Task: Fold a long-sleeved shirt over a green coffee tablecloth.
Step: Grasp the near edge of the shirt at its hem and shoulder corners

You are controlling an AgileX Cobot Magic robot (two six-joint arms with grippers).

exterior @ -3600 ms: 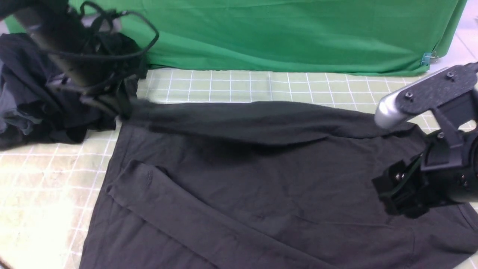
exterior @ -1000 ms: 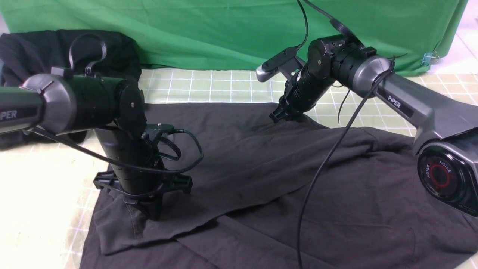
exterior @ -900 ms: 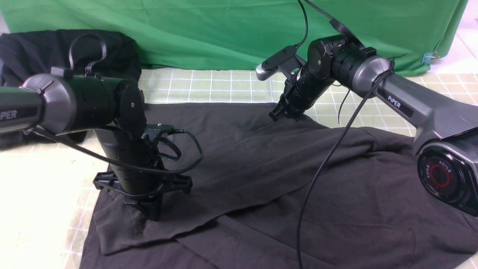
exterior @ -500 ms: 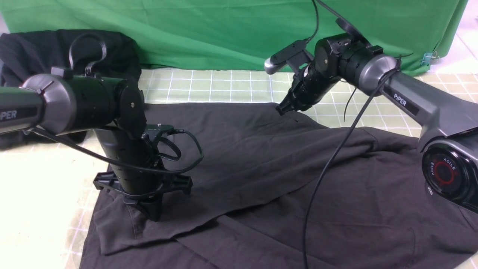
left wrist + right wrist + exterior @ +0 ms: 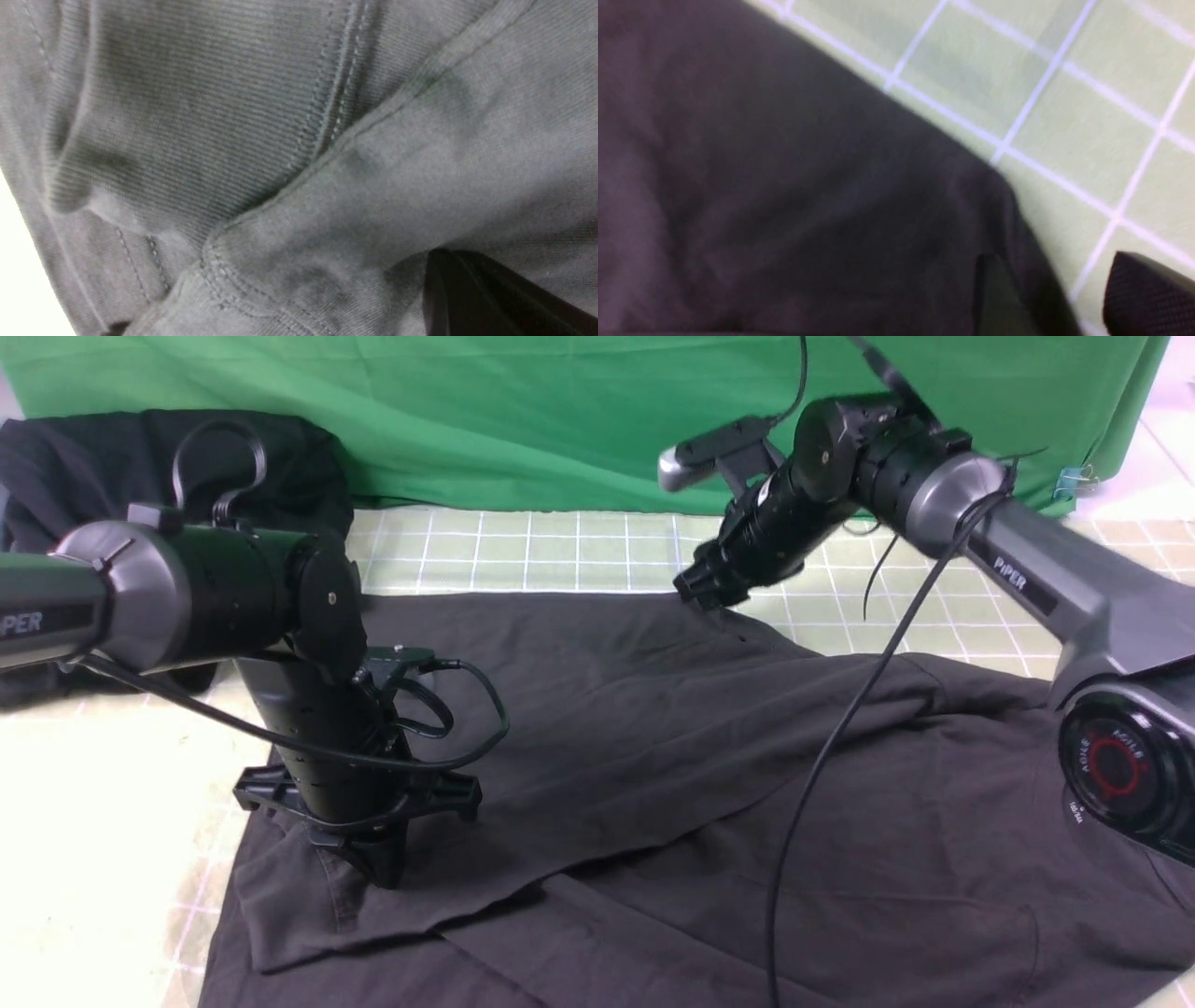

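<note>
Pincers [image 5: 373, 873] [image 5: 705, 597], two; shirt [image 5: 653, 756], one

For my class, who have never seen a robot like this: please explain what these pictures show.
Two jointed robot arms work over a dark long-sleeved shirt lying on a pale green tablecloth with white grid lines. One picture looks forward from between the arms; the other two come from cameras on the wrists. The left gripper is shut down at the shirt's folded cloth; whether it pinches any is hidden. The right gripper stands open at the shirt's far edge, holding nothing. Darker garments lie bunched at the left.
</note>
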